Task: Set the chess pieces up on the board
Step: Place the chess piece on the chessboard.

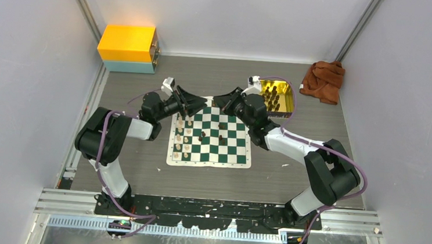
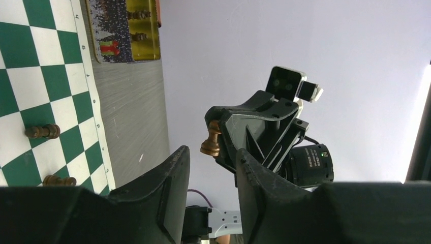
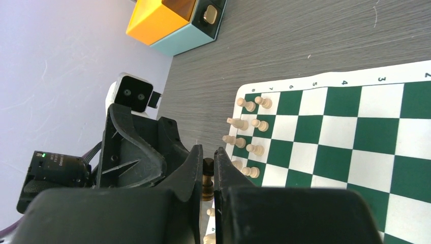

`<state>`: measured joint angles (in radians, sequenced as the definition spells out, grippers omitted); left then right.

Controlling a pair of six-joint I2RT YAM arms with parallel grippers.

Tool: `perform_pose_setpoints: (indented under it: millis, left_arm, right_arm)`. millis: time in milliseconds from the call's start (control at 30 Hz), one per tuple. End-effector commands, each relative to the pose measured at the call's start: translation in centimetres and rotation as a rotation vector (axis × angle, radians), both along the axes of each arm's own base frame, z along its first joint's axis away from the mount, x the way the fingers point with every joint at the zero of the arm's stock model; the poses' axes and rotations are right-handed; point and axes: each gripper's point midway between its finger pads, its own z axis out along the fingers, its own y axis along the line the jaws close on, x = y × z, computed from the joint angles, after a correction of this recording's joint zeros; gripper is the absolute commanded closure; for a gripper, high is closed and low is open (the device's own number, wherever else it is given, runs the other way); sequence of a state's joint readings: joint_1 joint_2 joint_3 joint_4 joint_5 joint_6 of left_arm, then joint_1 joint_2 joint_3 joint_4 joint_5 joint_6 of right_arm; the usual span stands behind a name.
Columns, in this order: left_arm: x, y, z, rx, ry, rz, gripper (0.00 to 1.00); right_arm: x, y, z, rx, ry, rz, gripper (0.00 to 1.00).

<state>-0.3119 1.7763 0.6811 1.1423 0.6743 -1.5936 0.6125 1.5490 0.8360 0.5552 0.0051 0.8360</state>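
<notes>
Grey table (image 1: 290,180) carried the board (image 1: 210,164); we saw cream pieces (image 1: 187,140) along its left, dark pieces (image 1: 222,139) mid-board. Over its far edge the left gripper (image 1: 199,104) held its jaws apart; the right gripper (image 3: 208,155) clamped a brown piece (image 3: 207,175). Beyond sat a tray (image 1: 286,92).

Digits 3–7 along board (image 3: 362,80) border

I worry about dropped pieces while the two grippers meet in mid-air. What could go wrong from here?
1. The right gripper pinches the small dark brown chess piece while the left gripper stands open facing it; a mistimed release could drop the piece.
2. A falling piece could topple the cream chess pieces standing on the green-and-white checked board mat nearby.
</notes>
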Motion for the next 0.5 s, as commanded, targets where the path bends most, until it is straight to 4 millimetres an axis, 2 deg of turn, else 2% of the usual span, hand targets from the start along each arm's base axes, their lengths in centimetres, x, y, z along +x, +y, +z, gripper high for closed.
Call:
perform_pose_setpoints:
  millis: [0, 233, 467]
  left_arm:
    - [-0.8, 0.1, 2.7, -0.022, -0.126, -0.035, 0.58]
    - [-0.8, -0.1, 3.0, -0.014, -0.143, -0.049, 0.53]
    - [-0.9, -0.2, 3.4, -0.019, -0.162, -0.057, 0.64]
  right_arm:
    - [0.2, 0.9, 4.6, 0.108, -0.084, 0.035, 0.99]
    - [0.3, 1.7, 4.8, 0.146, -0.064, 0.06, 0.99]
    - [0.6, 2.2, 4.1, 0.163, -0.043, 0.07, 0.99]
